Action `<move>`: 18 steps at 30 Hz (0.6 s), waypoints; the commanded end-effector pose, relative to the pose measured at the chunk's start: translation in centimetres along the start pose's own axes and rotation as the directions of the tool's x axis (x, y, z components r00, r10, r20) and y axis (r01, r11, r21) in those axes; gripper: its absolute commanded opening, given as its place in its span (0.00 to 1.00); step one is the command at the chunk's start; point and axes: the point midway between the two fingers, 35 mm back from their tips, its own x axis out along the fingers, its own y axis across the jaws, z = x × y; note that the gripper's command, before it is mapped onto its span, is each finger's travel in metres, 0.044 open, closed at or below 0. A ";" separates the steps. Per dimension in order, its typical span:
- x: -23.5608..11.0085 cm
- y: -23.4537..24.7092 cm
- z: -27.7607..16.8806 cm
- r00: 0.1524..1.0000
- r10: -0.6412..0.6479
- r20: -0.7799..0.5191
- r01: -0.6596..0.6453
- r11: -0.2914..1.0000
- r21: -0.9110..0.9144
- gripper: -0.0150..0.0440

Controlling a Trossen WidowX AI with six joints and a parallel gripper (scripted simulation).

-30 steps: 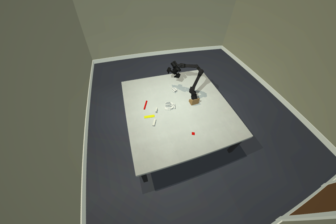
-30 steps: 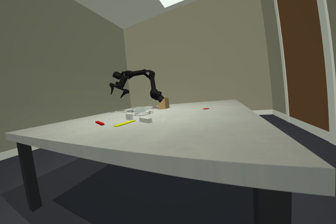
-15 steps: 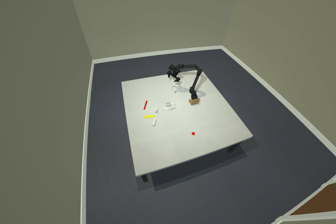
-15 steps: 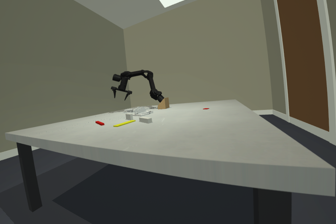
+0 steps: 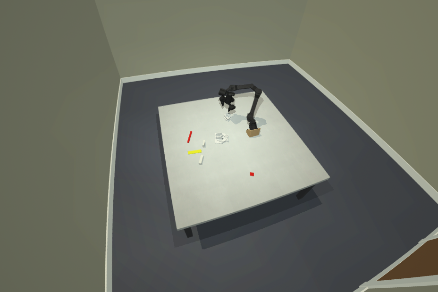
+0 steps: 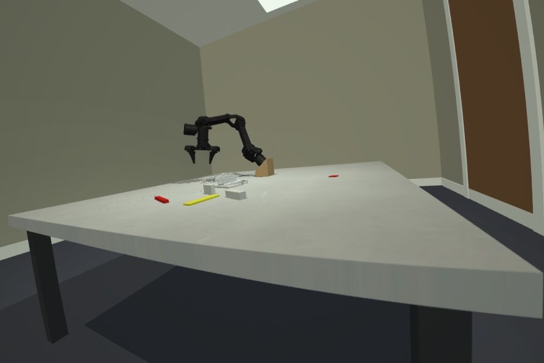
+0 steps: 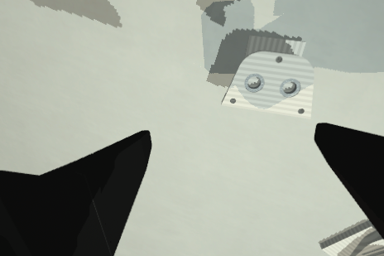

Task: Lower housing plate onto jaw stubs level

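The housing plate (image 7: pixel 271 71) (image 5: pixel 227 116) is white and ribbed, with two large ringed holes and three small dark ones. It lies on or just above the table near its far edge, apart from the jaw assembly; a ribbed piece shows under its upper edge in the wrist view. The white jaw assembly (image 5: pixel 221 137) (image 6: pixel 227 180) sits nearer the table's middle, and only its corner (image 7: pixel 348 243) shows in the wrist view. Its pins and jaw stubs are too small to make out. My gripper (image 5: pixel 225 107) (image 6: pixel 201 163) (image 7: pixel 230 134) is open and empty, pointing down above the table near the housing plate.
A wooden wedge (image 5: pixel 253 132) (image 6: pixel 265 168) stands at the arm's base. A red bar (image 5: pixel 189 137) (image 6: pixel 161 199), a yellow bar (image 5: pixel 194 152) (image 6: pixel 201 200) and two white blocks (image 5: pixel 200 159) (image 6: pixel 235 194) lie beyond the assembly. A red square (image 5: pixel 251 174) (image 6: pixel 333 176) lies apart.
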 end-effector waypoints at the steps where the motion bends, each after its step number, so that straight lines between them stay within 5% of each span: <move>1: 0.3 -1.4 -0.4 0.998 -0.060 0.016 0.059 0.996 0.070 1.00; 12: 0.6 -3.0 -0.4 0.991 -0.130 0.045 0.120 0.977 0.176 1.00; 18: 4.3 -3.5 -0.2 0.991 -0.126 0.046 0.117 0.978 0.176 1.00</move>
